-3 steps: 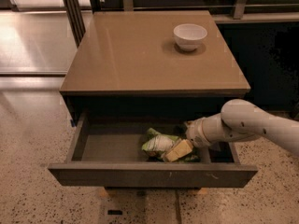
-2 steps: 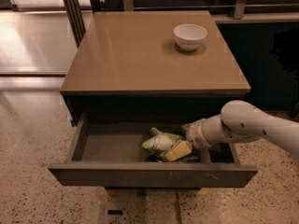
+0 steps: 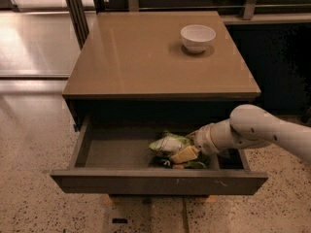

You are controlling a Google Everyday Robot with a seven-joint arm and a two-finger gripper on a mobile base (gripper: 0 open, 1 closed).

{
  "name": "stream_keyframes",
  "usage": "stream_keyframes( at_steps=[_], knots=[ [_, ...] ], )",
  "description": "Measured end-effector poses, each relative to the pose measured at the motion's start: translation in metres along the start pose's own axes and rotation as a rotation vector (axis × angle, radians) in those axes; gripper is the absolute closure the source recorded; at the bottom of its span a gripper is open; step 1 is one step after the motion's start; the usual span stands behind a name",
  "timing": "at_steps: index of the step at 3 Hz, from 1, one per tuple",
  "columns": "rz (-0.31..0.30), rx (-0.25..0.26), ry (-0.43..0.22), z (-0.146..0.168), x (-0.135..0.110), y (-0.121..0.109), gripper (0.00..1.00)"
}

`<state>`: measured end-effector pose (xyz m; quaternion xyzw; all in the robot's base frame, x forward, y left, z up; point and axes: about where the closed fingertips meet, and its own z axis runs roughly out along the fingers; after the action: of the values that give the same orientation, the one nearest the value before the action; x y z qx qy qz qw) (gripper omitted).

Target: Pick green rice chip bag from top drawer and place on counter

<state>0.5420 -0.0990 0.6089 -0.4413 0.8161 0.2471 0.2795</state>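
The top drawer (image 3: 116,152) is pulled open below the counter (image 3: 146,57). The green rice chip bag (image 3: 167,143) lies crumpled on the drawer floor, right of the middle. My gripper (image 3: 187,152) reaches in from the right, down inside the drawer, right against the bag. A pale yellowish finger (image 3: 184,154) lies on the bag's right side. The white arm covers the drawer's right part.
A white bowl (image 3: 198,37) stands on the counter at the back right. Speckled floor lies around the cabinet. A dark cabinet wall stands to the right. A dark post (image 3: 75,11) stands at the back left.
The gripper and arm have barely moved. The bag stays in the same spot in the drawer.
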Motion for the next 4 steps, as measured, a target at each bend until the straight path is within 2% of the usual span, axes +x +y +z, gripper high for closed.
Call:
stream_keyframes(
  at_steps=[1,2,3,4],
  knots=[
    [0.0,0.0,0.0,0.0,0.0,0.0,0.85],
    [-0.021,-0.018,-0.04,-0.006,-0.01,0.001,1.0],
    [-0.094,-0.041,-0.13,-0.038,-0.039,0.009,1.0],
    [-0.178,-0.025,-0.17,-0.078,-0.066,0.024,1.0]
  ],
)
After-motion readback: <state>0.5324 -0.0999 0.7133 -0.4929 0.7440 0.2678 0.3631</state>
